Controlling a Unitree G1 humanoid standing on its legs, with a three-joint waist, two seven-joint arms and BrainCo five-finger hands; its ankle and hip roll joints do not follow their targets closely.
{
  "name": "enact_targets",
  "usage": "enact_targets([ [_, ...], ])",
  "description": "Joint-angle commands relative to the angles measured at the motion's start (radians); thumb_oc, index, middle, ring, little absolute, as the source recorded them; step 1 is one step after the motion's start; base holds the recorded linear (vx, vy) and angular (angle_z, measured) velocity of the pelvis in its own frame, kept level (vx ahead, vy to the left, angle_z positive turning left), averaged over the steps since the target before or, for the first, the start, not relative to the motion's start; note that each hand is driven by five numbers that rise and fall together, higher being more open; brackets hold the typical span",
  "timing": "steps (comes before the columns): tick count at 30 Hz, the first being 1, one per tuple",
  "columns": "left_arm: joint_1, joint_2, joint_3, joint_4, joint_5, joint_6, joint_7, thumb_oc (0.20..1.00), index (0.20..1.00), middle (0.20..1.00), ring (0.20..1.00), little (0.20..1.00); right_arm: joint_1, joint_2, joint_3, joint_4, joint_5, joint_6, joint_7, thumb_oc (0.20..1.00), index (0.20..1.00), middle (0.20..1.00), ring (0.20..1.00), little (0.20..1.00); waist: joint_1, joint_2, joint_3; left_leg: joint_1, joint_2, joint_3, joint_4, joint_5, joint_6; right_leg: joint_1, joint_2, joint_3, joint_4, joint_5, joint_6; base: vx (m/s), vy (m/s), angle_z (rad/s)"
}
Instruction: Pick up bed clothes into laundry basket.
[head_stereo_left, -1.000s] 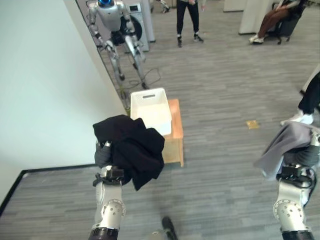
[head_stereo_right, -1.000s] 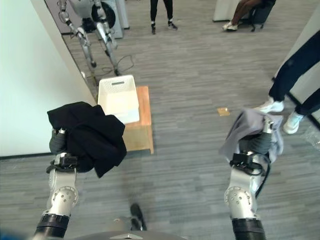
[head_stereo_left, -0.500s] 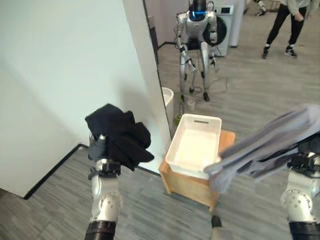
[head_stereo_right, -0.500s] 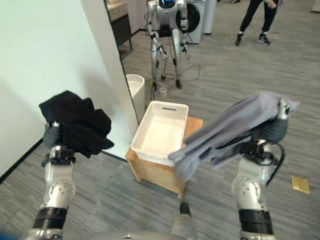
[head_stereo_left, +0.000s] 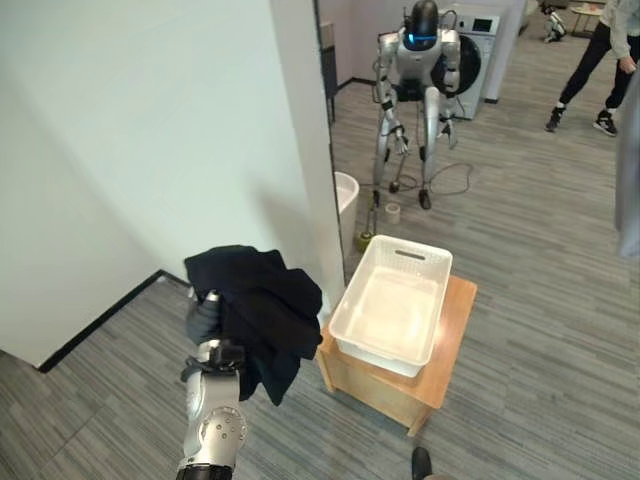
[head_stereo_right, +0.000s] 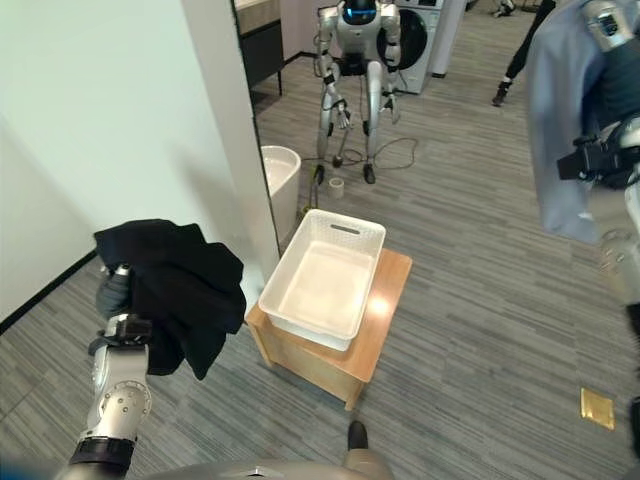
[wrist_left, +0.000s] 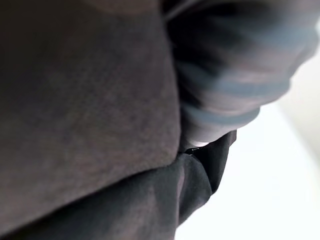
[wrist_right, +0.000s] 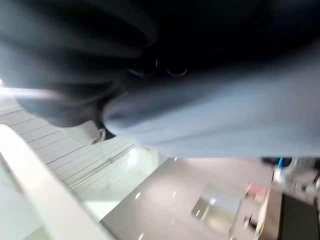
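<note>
My left hand (head_stereo_right: 113, 298) is raised at the lower left, shut on a bunched black garment (head_stereo_right: 180, 290) that drapes over it and hangs down; the same black cloth (wrist_left: 85, 100) shows in the left wrist view. My right hand (head_stereo_right: 615, 90) is lifted high at the right edge, shut on a grey-blue garment (head_stereo_right: 562, 130) that hangs from it, seen up close as grey cloth (wrist_right: 210, 115) in the right wrist view. A white laundry basket (head_stereo_right: 325, 275) stands with nothing in it on a low wooden table (head_stereo_right: 385, 320), between the two hands and lower than both.
A white wall (head_stereo_left: 150, 130) ends in a corner just left of the table. A small white bin (head_stereo_left: 345, 195) stands by that corner. Another humanoid robot (head_stereo_left: 420, 60) and a washing machine stand at the back. A person's legs (head_stereo_left: 600, 60) show top right. A yellow scrap (head_stereo_right: 597, 408) lies on the floor.
The camera has shifted. My right arm has swung the grey garment up and to the right, away from the basket. The black garment stays in my left hand.
</note>
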Motion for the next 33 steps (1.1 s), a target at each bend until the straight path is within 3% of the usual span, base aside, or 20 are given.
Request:
enact_targets([
  [1, 0.003, 0.112, 0.024, -0.079, -0.012, -0.04, -0.051, 0.2, 0.2, 0.2, 0.2, 0.2, -0.143, 0.016, 0.037, 0.063, -0.045, -0.025, -0.026, 0.2, 0.2, 0.2, 0.2, 0.2, 0.018, -0.048, -0.053, -0.095, -0.001, -0.017, 0.001, 0.106, -0.02, 0.082, -0.062, -0.054, 0.076, -0.115, 0.018, 0.0, -0.036, 0.06],
  [8, 0.048, 0.133, 0.03, -0.091, -0.027, -0.019, -0.056, 0.2, 0.2, 0.2, 0.2, 0.2, -0.562, 0.075, 0.272, 0.378, -0.148, 0.005, -0.097, 0.2, 0.2, 0.2, 0.2, 0.2, 0.049, -0.051, -0.052, -0.112, 0.013, -0.041, 0.001, 0.116, -0.029, 0.079, -0.048, -0.074, 0.079, -0.121, 0.009, 0.0, -0.02, 0.02],
  [15, 0.049, 0.137, 0.009, -0.1, -0.032, -0.016, -0.05, 0.2, 0.2, 0.2, 0.2, 0.2, -0.628, 0.143, 0.32, 0.379, -0.113, 0.001, -0.088, 0.2, 0.2, 0.2, 0.2, 0.2, 0.064, -0.05, -0.046, -0.127, 0.014, -0.066, 0.001, 0.121, -0.032, 0.084, -0.045, -0.096, 0.077, -0.126, 0.005, 0.01, -0.019, 0.05],
  [33, 0.007, 0.113, -0.024, -0.082, -0.075, -0.01, -0.059, 0.2, 0.2, 0.2, 0.2, 0.2, -0.718, 0.206, 0.461, 0.466, -0.258, 0.077, -0.078, 0.2, 0.2, 0.2, 0.2, 0.2, 0.086, -0.066, -0.02, -0.164, 0.004, -0.086, 0.001, 0.117, -0.029, 0.072, -0.048, -0.108, 0.052, -0.115, 0.007, 0.01, -0.005, 0.03],
])
